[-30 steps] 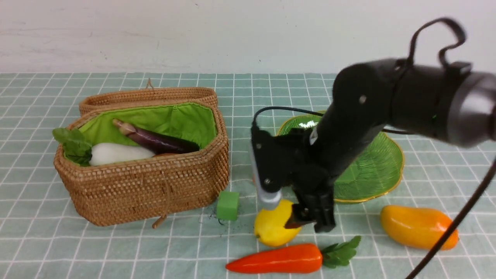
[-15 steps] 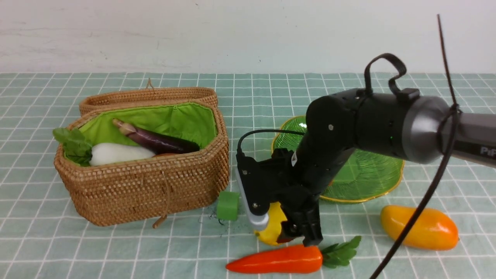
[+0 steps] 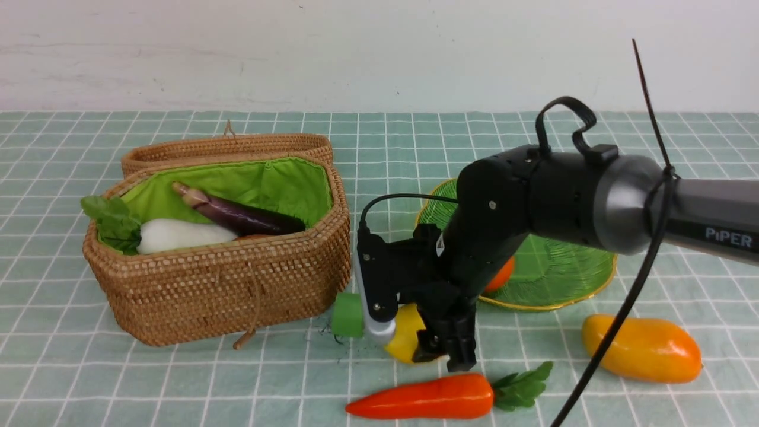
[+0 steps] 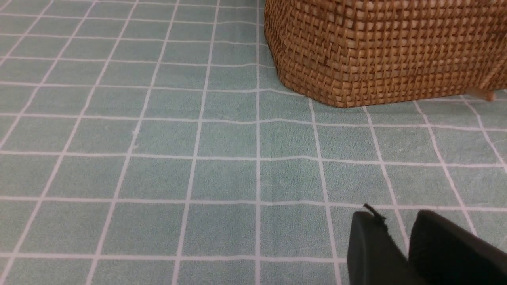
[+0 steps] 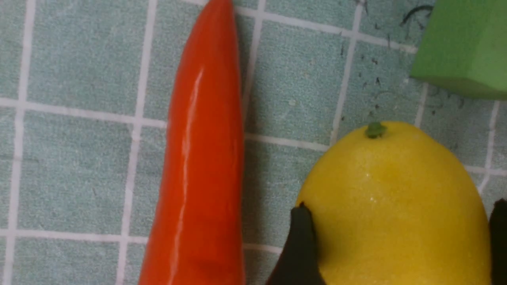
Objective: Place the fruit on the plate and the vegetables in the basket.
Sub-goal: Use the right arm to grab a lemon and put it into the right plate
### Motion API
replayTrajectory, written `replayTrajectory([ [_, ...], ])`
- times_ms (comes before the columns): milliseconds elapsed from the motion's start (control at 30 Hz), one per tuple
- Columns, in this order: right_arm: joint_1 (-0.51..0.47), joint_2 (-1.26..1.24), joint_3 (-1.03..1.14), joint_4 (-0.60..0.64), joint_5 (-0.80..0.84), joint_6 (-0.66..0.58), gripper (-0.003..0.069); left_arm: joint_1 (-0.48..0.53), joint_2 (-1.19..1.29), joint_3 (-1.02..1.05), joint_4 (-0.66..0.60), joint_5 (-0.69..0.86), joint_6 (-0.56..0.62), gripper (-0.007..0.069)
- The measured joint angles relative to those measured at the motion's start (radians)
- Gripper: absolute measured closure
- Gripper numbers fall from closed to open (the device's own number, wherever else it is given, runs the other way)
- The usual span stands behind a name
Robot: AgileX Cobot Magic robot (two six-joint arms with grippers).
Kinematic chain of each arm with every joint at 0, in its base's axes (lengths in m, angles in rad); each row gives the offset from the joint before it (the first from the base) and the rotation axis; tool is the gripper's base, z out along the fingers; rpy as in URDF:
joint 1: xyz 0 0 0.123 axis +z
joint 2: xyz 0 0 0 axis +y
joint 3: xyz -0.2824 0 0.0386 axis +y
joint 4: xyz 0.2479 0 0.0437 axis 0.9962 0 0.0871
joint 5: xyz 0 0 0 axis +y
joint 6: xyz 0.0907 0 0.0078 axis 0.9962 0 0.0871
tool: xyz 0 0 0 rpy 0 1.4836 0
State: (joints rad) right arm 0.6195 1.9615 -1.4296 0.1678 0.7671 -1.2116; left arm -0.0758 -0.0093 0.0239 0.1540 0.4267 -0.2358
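The yellow lemon (image 3: 405, 341) (image 5: 396, 198) lies on the cloth in front of the plate. My right gripper (image 3: 418, 347) (image 5: 400, 206) is down over it, a finger pressed on each side. The orange-red carrot (image 3: 421, 400) (image 5: 202, 158) lies just in front of the lemon. An orange-yellow mango (image 3: 640, 347) rests at the right. A round orange fruit (image 3: 501, 276) sits on the green plate (image 3: 569, 267), partly hidden by my arm. The wicker basket (image 3: 225, 290) (image 4: 388, 51) holds an eggplant (image 3: 237, 214) and a white radish (image 3: 178, 234). My left gripper (image 4: 396, 221) hovers over bare cloth, its fingers close together and holding nothing.
A small green cube (image 3: 345, 314) (image 5: 463, 47) stands between the basket and the lemon, close to my right gripper's grey finger. The basket's lid (image 3: 225, 148) stands open at its back. A black cable (image 3: 628, 308) hangs across the right side.
My right arm has come down and shifted left over the lemon, and its fingers have drawn in against the lemon's sides. The left gripper has barely changed.
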Motion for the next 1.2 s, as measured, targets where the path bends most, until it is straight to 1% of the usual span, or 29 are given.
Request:
replayTrajectory([
  [233, 0.000, 0.000, -0.004, -0.005, 0.004, 0.037, 0.0111, 0.000, 0.000, 0.000, 0.000, 0.000, 0.000, 0.0469],
  [400, 0.000, 0.011, -0.048, -0.028, 0.074, 0.058, 0.0111, 0.000, 0.000, 0.000, 0.000, 0.000, 0.000, 0.0465],
  [500, -0.001, 0.015, -0.070, -0.032, 0.091, 0.069, 0.0126, 0.000, 0.000, 0.000, 0.000, 0.000, 0.000, 0.0461],
  [567, -0.003, 0.015, -0.095, -0.027, 0.097, 0.077, 0.0223, 0.000, 0.000, 0.000, 0.000, 0.000, 0.000, 0.0459],
  [600, -0.007, 0.012, -0.106, -0.014, 0.097, 0.078, 0.0287, 0.000, 0.000, 0.000, 0.000, 0.000, 0.000, 0.0459],
  [667, -0.022, 0.002, -0.125, 0.036, 0.104, 0.082, 0.0510, 0.000, 0.000, 0.000, 0.000, 0.000, 0.000, 0.0459],
  [700, -0.034, -0.003, -0.132, 0.066, 0.112, 0.085, 0.0587, 0.000, 0.000, 0.000, 0.000, 0.000, 0.000, 0.0459],
  [767, -0.062, -0.016, -0.143, 0.122, 0.118, 0.085, 0.0656, 0.000, 0.000, 0.000, 0.000, 0.000, 0.000, 0.0459],
  [867, -0.117, -0.046, -0.155, 0.188, 0.123, 0.085, 0.0676, 0.000, 0.000, 0.000, 0.000, 0.000, 0.000, 0.0458],
  [967, -0.147, -0.056, -0.160, 0.194, 0.154, 0.067, 0.0676, 0.000, 0.000, 0.000, 0.001, 0.000, 0.000, 0.0457],
  [1000, -0.159, -0.059, -0.160, 0.195, 0.199, 0.041, 0.0673, 0.000, 0.000, 0.000, 0.001, 0.000, 0.000, 0.0457],
  [1067, -0.160, -0.059, -0.160, 0.199, 0.218, 0.028, 0.0666, 0.000, 0.000, 0.000, 0.002, 0.000, 0.000, 0.0457],
  [1100, -0.158, -0.057, -0.160, 0.207, 0.230, 0.014, 0.0661, 0.000, 0.000, 0.000, 0.002, 0.000, 0.000, 0.0457],
  [1200, -0.139, -0.057, -0.160, 0.232, 0.220, -0.012, 0.0585, 0.000, 0.000, 0.000, 0.002, 0.000, 0.000, 0.0454],
])
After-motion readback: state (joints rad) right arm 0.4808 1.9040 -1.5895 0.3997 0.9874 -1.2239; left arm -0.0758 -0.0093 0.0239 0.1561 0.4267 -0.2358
